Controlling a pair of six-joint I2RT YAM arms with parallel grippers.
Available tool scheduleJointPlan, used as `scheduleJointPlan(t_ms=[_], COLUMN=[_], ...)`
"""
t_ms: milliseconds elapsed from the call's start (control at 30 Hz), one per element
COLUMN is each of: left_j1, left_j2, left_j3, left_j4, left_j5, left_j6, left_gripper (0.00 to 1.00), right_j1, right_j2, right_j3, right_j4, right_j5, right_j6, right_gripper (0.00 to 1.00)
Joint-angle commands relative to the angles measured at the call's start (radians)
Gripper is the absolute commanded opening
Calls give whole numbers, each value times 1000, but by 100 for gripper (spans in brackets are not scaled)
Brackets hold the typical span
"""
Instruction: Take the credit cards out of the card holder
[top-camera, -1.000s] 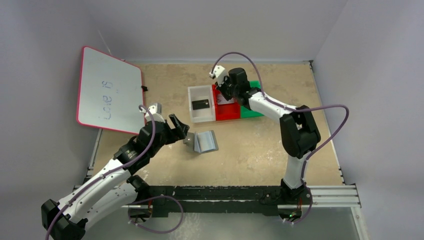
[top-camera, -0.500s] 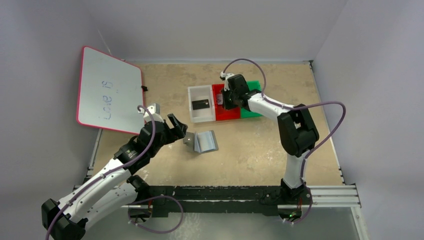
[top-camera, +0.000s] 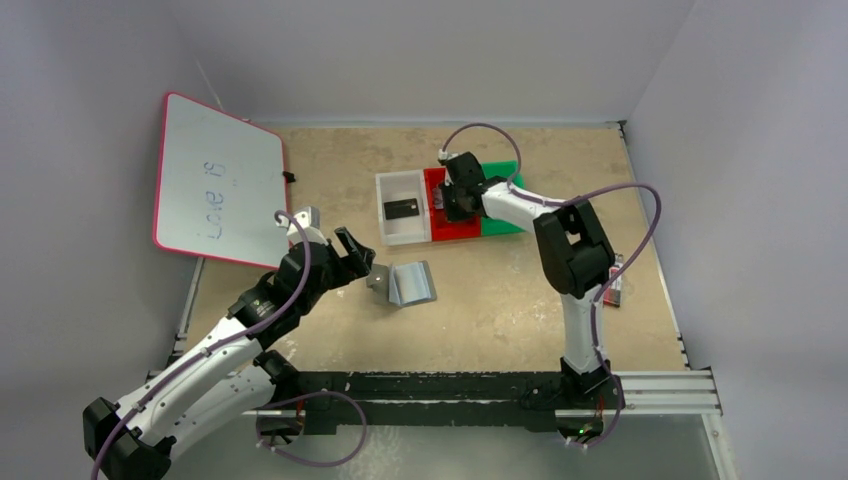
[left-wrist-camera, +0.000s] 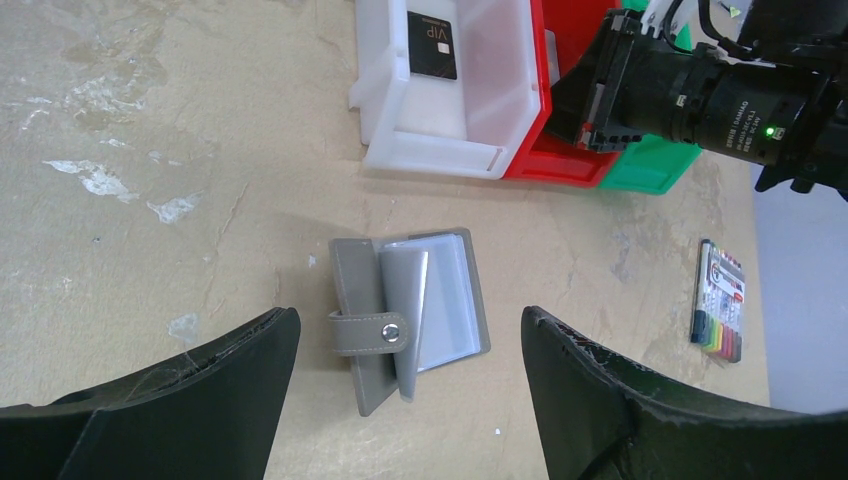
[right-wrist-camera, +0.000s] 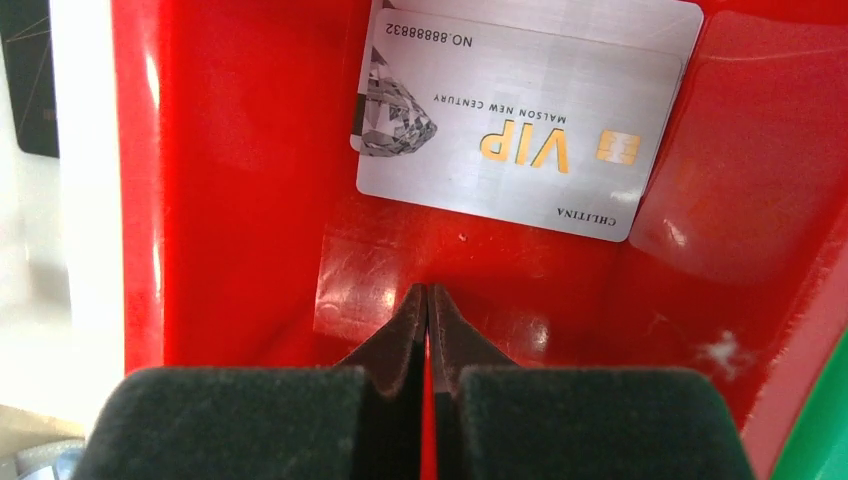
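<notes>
The grey card holder (top-camera: 405, 283) lies open on the table with its snap strap folded over; its bluish pockets (left-wrist-camera: 448, 300) show no card. My left gripper (top-camera: 360, 260) hovers just left of it, open, and in the wrist view the holder (left-wrist-camera: 360, 300) lies below the gap between the fingers (left-wrist-camera: 410, 325). A black credit card (top-camera: 400, 209) (left-wrist-camera: 432, 45) lies in the white tray. A silvery credit card (right-wrist-camera: 520, 120) lies flat in the red tray (right-wrist-camera: 230, 150). My right gripper (right-wrist-camera: 428, 290) (top-camera: 447, 205) is down inside that red tray, shut, empty, tips just short of the silvery card.
White tray (top-camera: 385, 232), red tray (top-camera: 458, 230) and green tray (top-camera: 505, 225) stand side by side at the back. A whiteboard (top-camera: 215, 185) leans at the left. A multicoloured marker pack (top-camera: 615, 285) (left-wrist-camera: 722, 312) lies on the table at the right.
My right gripper has dropped lower into the red tray and its jaws have shut fully. Its elbow swung left, uncovering the marker pack. The left arm has not moved.
</notes>
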Motion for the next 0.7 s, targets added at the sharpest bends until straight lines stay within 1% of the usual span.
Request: scheduleJointPlan(t_ms=[0, 267, 667], left_j1=[3, 3, 3], left_j2=[-13, -13, -11], left_j3=[15, 17, 16], left_j4=[21, 18, 15], left_j5=[-18, -21, -19], left_j6=[-8, -7, -10], left_gripper=[81, 81, 81], right_j1=[9, 10, 9], right_j2=[11, 57, 90], right_j3=[62, 103, 145], right_j4=[-3, 19, 29], right_j5=[72, 121, 128], right_j6=[16, 30, 48], right_gripper=[0, 0, 2])
